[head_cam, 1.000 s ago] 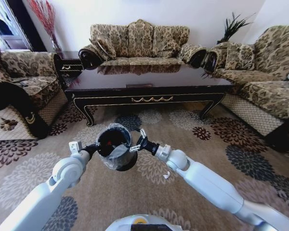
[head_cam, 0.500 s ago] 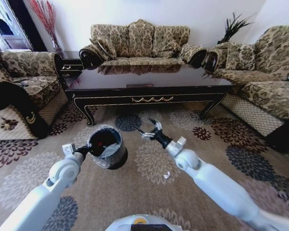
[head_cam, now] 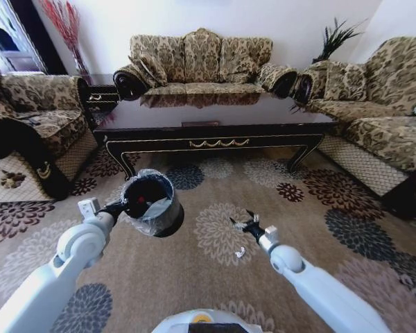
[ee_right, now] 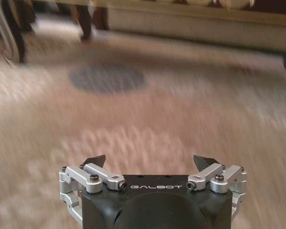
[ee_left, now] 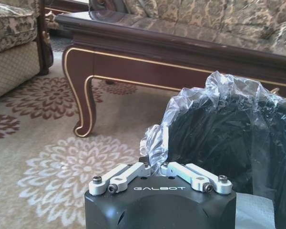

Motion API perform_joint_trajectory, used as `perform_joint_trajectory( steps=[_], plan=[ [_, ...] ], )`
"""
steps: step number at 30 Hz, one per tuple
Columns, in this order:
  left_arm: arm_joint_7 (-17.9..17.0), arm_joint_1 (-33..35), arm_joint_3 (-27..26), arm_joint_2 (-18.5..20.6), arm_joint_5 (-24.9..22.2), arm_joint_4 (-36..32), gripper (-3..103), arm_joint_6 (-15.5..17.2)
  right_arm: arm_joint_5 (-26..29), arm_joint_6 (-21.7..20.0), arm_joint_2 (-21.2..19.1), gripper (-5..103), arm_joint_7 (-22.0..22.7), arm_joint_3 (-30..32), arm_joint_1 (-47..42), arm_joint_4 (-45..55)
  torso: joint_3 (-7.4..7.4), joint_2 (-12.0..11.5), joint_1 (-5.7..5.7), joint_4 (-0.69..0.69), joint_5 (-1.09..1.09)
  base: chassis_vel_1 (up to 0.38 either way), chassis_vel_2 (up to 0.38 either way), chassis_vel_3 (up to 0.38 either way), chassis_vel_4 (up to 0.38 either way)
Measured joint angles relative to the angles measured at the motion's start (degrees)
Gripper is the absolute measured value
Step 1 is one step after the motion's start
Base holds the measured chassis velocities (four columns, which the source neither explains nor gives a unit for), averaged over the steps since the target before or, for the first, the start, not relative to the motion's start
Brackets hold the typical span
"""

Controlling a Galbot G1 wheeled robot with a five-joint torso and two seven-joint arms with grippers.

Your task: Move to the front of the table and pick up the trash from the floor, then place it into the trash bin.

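1. Floor [head_cam: 215,277] — tan carpet with round flower medallions in brown, dark blue and cream, running under the table and up to the sofas.
2. Table [head_cam: 215,121] — long, glossy, dark brown, standing in the middle of the room ahead of the robot; gold scroll on its front rail, curved legs resting on the carpet.
3. Sofas — three patterned ones ringing the table: one behind it [head_cam: 201,62], one at left [head_cam: 28,111], one at right [head_cam: 381,104].
4. Bin [head_cam: 151,205] — black, clear liner folded over the rim, hanging tilted above the carpet at the robot's left front; something red is showing inside.
5. Left gripper [ee_left: 155,164] — its jaws are pinching the bin's rim and liner.
6. Right gripper [head_cam: 244,223] — hovering low over a cream medallion, jaws spread, nothing between them.
7. Trash [head_cam: 240,252] — a small white piece is lying on the carpet just beside the right gripper, on the robot's side of it.
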Motion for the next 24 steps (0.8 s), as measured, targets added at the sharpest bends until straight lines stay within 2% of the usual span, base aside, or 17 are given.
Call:
perform_joint_trajectory(
  steps=[2, 5, 7, 8, 11, 24],
  plan=[
    [0.0, 0.0, 0.0, -0.2, 0.0, -0.3, 4, 0.1, 0.1, -1.3, 0.4, 100, 1.0, -0.7, 0.0, -1.4, 0.0, 0.0, 0.0, 0.0, 0.0, 0.0, 0.0, 0.0, 0.0],
    [0.0, -0.3, -0.2, -0.3, -0.3, -0.8, 4, 0.2, 1.3, -5.5, 1.0, 100, 3.6, -2.5, 0.6, -4.4, 0.0, 0.0, 0.0, 0.0, 0.0, 0.0, 0.0, 0.0, 0.0],
    [0.0, -0.7, -0.5, -0.1, -0.5, -0.9, 4, 0.3, 4.7, -7.9, 1.2, 100, 5.3, -3.4, 0.9, -5.4, 0.0, 0.0, 0.0, 0.0, -0.01, 0.0, 0.0, 0.0, 0.0],
    [0.0, -0.7, -0.5, -0.1, -0.5, -0.9, 4, 0.3, 4.7, -7.9, 1.2, 100, 5.3, -3.4, 0.9, -5.4, 0.0, 0.0, 0.0, 0.0, -0.01, 0.0, 0.0, 0.0, 0.0],
    [0.2, -1.0, -0.7, 0.2, -0.8, -0.9, 4, 0.3, 10.4, -10.9, 1.3, 100, 7.7, -3.8, 1.0, -5.1, 0.0, 0.0, 0.0, 0.0, -0.01, 0.0, 0.0, 0.0, 0.0],
    [0.9, -2.1, 0.7, 0.0, -0.3, 0.3, 4, 0.5, 16.6, -17.2, 0.4, 100, 11.2, -6.5, 1.0, -0.9, 0.01, 0.0, 0.0, -0.01, -0.01, 0.0, 0.0, 0.0, 0.0]
  ],
)
